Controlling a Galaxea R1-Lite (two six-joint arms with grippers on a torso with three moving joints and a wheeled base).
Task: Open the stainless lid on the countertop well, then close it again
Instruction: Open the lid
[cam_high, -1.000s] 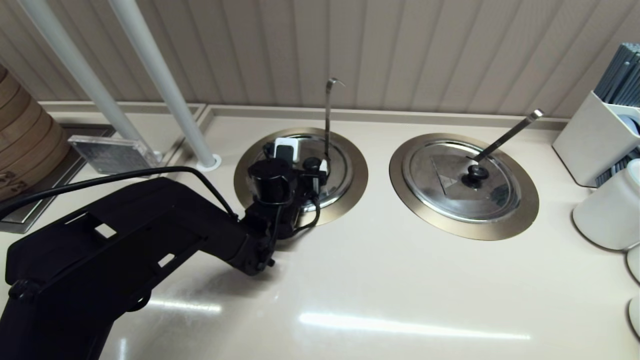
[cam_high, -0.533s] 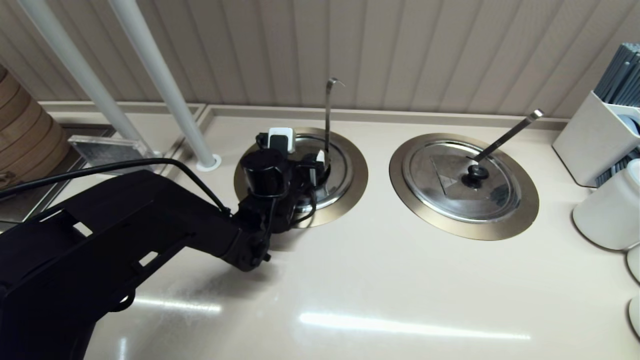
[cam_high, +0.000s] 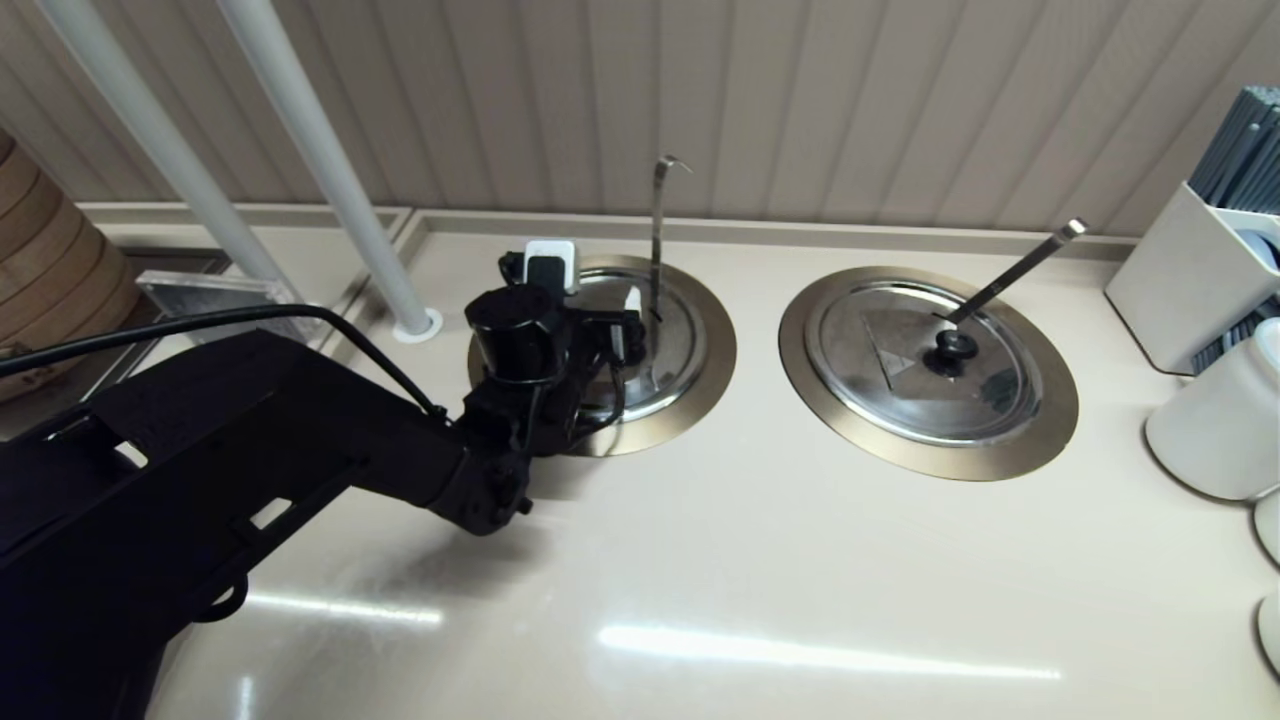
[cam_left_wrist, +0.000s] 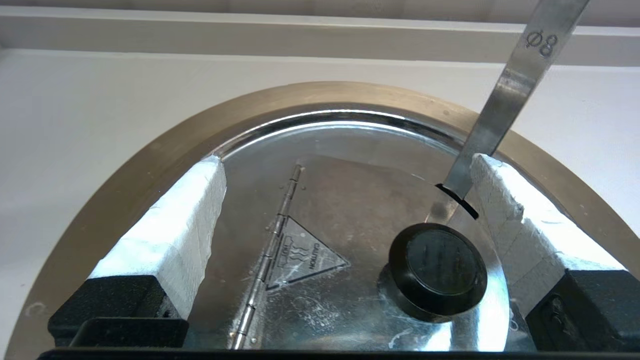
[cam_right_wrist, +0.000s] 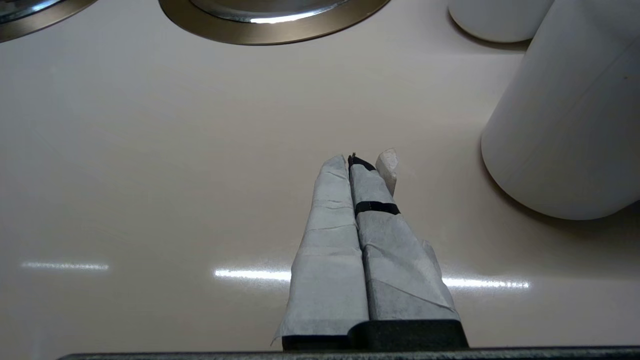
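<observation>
Over the left of the two round wells hangs the left pincer (cam_left_wrist: 345, 170), its white-padded fingers (cam_left_wrist: 175, 225) spread wide and holding nothing. Below and between those fingers lies the round shiny stainless lid (cam_left_wrist: 350, 200), seated flat and shut in the countertop well (cam_left_wrist: 150, 150) with the wide brushed bronze-toned rim ring set flush in the beige tabletop (cam_high: 750, 580). The lid's black centre knob (cam_left_wrist: 437, 270) sits between the fingers, nearer one of them and touching neither, and beside it are the triangular hot-surface mark (cam_left_wrist: 302, 252) and a thin hinge line (cam_left_wrist: 272, 250). A thin steel ladle handle with a hooked tip (cam_high: 657, 235) rises from the slot in the lid just beyond the knob, close to the same finger.

Well to the right of this pincer is the twin steel lid (cam_high: 925, 360) with a straight-ended ladle handle (cam_high: 1010, 270), closed in its own ring.

The right pincer (cam_right_wrist: 362, 165) hovers over bare tabletop near a white cylindrical container (cam_right_wrist: 570, 130), its paper-wrapped fingers pressed together with nothing between them.
</observation>
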